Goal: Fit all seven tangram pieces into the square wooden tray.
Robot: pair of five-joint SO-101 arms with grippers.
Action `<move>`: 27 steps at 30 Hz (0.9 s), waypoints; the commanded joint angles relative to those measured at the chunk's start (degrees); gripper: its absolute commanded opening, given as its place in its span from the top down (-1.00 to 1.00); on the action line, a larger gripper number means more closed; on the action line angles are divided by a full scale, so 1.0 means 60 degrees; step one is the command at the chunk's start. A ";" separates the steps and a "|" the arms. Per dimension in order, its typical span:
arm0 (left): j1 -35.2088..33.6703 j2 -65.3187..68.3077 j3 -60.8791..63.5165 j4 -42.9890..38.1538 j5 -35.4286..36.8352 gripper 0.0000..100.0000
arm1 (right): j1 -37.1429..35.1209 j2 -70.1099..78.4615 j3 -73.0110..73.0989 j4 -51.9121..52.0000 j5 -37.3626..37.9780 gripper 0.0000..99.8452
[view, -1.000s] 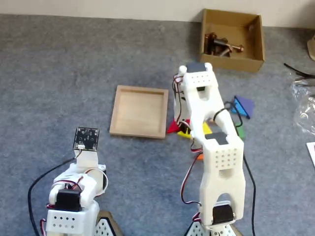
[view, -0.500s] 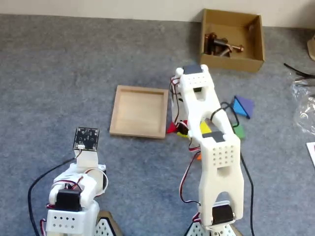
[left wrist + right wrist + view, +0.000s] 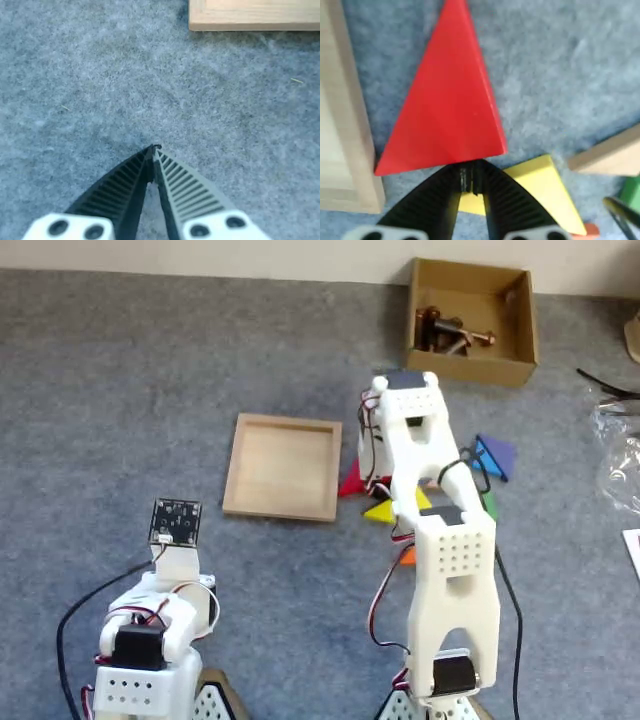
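Across the grey felt tabletop, items are recorded in order of size. The right arm extends from the near edge out over the cluster of tangram pieces. The left arm sits folded close to its base, near the front edge.

The square wooden tray lies flat between the two arms, farther from the bases. Its floor shows bare wood, and every piece seen lies outside it on the tabletop. A cardboard box stands well apart at the far side, holding some copper-coloured metal parts.

Pieces: the red triangle lies flat just beside the tray's right wall, one corner close to it (contact cannot be confirmed). The yellow triangle lies right next to the red one's base edge. The blue triangle lies on the far side of the arm from the tray. A plain wooden piece, a green piece and an orange piece are each seen only in part.

Right gripper: fingers together, gripping nothing, with the tips at the red triangle's base edge, where it borders the yellow triangle.

Left gripper: fingers together, gripping nothing, over bare felt, with the tray's near edge ahead of it.
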 commanded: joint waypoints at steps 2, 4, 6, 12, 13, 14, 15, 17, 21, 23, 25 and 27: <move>0.0168 -0.0066 0.0183 -0.0029 0.0059 0.99 | 0.0139 -0.0198 -0.0432 -0.0198 0.0234 0.95; 0.0168 -0.0066 0.0183 -0.0029 0.0059 0.99 | 0.0154 -0.0198 -0.0432 -0.0212 0.0249 0.95; 0.0168 -0.0066 0.0183 -0.0029 0.0059 0.99 | 0.0154 -0.0198 -0.0432 -0.0462 0.0249 0.95; 0.0168 -0.0066 0.0183 -0.0029 0.0059 0.99 | 0.0564 -0.0212 -0.0432 -0.1092 0.0249 0.95; 0.0168 -0.0066 0.0183 -0.0029 0.0059 0.99 | 0.0623 -0.0212 -0.0432 -0.1121 0.0249 0.95; 0.0168 -0.0066 0.0183 -0.0029 0.0059 0.99 | 0.0637 -0.0212 -0.0432 -0.1238 0.0249 0.95; 0.0168 -0.0066 0.0183 -0.0029 0.0059 0.99 | 0.0696 -0.0212 -0.0432 -0.1326 0.0249 0.95; 0.0168 -0.0066 0.0183 -0.0029 0.0059 0.99 | 0.0769 -0.0256 -0.0432 -0.1443 0.0249 0.95; 0.0168 -0.0066 0.0183 -0.0029 0.0059 0.99 | 0.0974 -0.0256 -0.0681 -0.1487 0.0249 0.95; 0.0168 -0.0066 0.0183 -0.0029 0.0059 0.99 | 0.1150 -0.0256 -0.1048 -0.1414 0.0249 0.94; 0.0168 -0.0066 0.0183 -0.0029 0.0059 0.99 | 0.1341 -0.0271 -0.1341 -0.1209 0.0264 0.94; 0.0168 -0.0066 0.0183 -0.0029 0.0059 0.99 | 0.1429 -0.0256 -0.1692 -0.0828 0.0513 0.94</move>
